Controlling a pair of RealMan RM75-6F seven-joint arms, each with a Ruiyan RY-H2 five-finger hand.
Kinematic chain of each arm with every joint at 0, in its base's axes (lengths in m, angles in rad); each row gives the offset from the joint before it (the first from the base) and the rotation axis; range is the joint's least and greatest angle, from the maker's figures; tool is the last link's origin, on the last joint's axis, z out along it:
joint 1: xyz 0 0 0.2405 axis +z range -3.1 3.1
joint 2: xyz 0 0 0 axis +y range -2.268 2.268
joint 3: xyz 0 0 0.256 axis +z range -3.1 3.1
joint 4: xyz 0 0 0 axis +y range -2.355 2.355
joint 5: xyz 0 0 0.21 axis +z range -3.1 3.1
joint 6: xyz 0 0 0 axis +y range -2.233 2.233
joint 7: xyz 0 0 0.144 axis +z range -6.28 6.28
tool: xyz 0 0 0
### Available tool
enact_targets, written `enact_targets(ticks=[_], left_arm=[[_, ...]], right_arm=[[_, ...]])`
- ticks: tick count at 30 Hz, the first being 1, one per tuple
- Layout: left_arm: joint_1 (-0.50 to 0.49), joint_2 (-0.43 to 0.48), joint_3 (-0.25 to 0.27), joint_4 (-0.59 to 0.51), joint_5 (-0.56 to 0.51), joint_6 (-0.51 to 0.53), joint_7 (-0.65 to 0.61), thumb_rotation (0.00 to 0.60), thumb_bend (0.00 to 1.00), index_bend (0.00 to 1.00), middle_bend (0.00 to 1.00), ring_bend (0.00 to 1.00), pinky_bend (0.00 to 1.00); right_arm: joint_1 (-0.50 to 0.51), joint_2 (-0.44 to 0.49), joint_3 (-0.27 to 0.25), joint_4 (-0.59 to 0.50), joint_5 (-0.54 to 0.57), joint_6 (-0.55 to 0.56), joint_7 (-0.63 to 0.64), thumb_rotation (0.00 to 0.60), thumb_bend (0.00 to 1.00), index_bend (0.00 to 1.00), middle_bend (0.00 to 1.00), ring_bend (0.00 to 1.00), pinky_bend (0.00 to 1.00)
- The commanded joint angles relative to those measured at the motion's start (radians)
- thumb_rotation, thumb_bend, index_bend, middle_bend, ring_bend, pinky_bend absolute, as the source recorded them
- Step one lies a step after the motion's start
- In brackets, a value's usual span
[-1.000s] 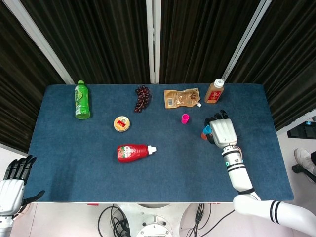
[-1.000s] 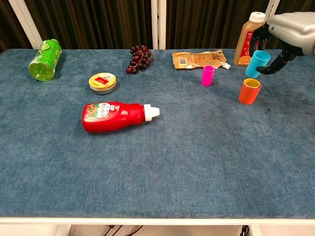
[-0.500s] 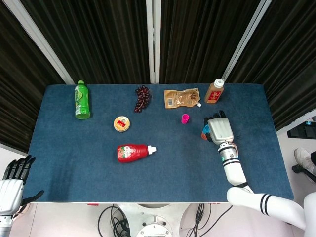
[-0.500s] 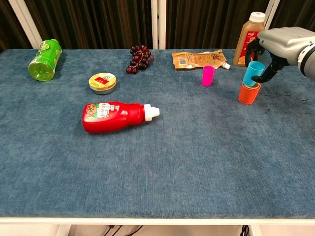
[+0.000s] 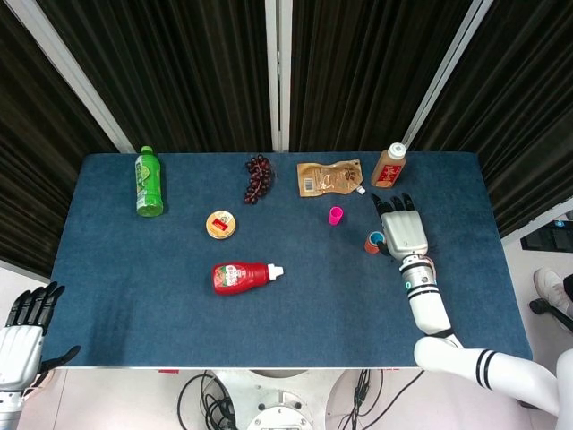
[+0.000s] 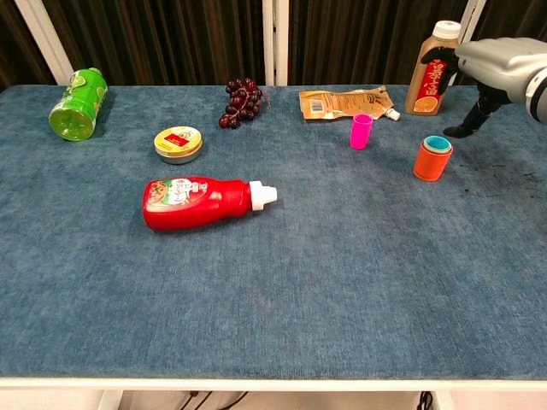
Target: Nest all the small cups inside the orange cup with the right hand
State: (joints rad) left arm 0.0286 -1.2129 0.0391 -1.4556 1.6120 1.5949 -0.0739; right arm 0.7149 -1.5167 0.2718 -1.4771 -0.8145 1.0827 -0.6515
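Right hand [image 6: 496, 64] hangs above the counter [image 6: 342, 282] just right of the orange cup [image 6: 432, 161], fingers spread and holding nothing; in the head view [image 5: 403, 231] the fingers point toward the far edge, clear of the cup. Left hand [image 5: 20, 336] sits off the near left corner of the counter, far from the orange cup, fingers apart, nothing in it.

Orange cup stands upright on the right part of the counter. Blue cup [image 6: 438, 143] sits nested inside it, only its rim showing above the orange rim. From the head view the pair reads as a blue ring in an orange one [image 5: 375, 241].

Nearer than the orange cup and well to its left: red ketchup bottle [image 6: 201, 202] lying on its side, white cap pointing toward the orange cup.

Left of the orange cup and slightly farther: pink cup [image 6: 361, 131], upright, alone, not nested. Much farther left, a small round tin [image 6: 178, 143] with a red and yellow lid.

Behind the orange cup, near the far edge: brown sauce bottle [image 6: 433, 73] upright with a pale cap; brown pouch [image 6: 344, 102] lying flat behind the pink cup; bunch of dark grapes [image 6: 241, 101] farther left; green bottle [image 6: 78, 102] on its side at the far left.
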Motion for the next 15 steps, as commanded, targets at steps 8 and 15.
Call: enact_targets(ticks=[8, 15], left_arm=[[0.001, 0.006, 0.002, -0.003, 0.008, 0.007, 0.008, 0.600, 0.10, 0.01, 0.00, 0.00, 0.00], [0.005, 0.010, 0.007, -0.003, 0.004, 0.004, 0.003, 0.600, 0.10, 0.01, 0.00, 0.00, 0.00]], right_arm=[[0.130, -0.079, 0.042, 0.091, 0.139, -0.049, -0.141, 0.600, 0.18, 0.10, 0.27, 0.12, 0.07], [0.232, -0.165, 0.080, 0.199, 0.241, -0.086, -0.205, 0.600, 0.21, 0.15, 0.27, 0.12, 0.07]])
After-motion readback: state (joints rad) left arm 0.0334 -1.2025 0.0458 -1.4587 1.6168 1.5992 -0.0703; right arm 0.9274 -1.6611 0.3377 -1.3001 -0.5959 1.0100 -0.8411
